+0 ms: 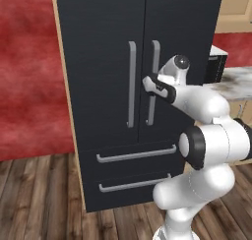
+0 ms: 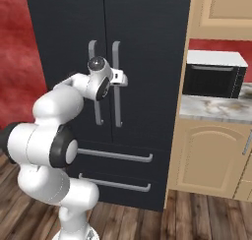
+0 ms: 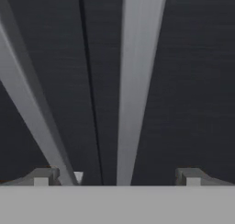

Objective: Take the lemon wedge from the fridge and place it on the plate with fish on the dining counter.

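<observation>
The fridge (image 1: 103,62) stands shut, both doors closed, straight ahead of the arm, between a red wall (image 1: 24,76) on its left and tan cabinets (image 2: 206,150) on its right. The gripper (image 1: 147,84) is up against the door fronts at mid-height of the two long grey handles, its jaws spread wide and holding nothing. In the hand view the right handle (image 3: 135,81) runs up between the two fingertips (image 3: 43,176), while the left handle (image 3: 27,94) slants past just beside the left tip; whether either finger touches a handle cannot be told. Both handles stand upright, long axis vertical, either side of the door seam (image 3: 89,90). Below them two drawers (image 1: 135,167) carry level bars. A black microwave (image 2: 214,79) sits on the marbled counter (image 2: 216,108) to the right.
</observation>
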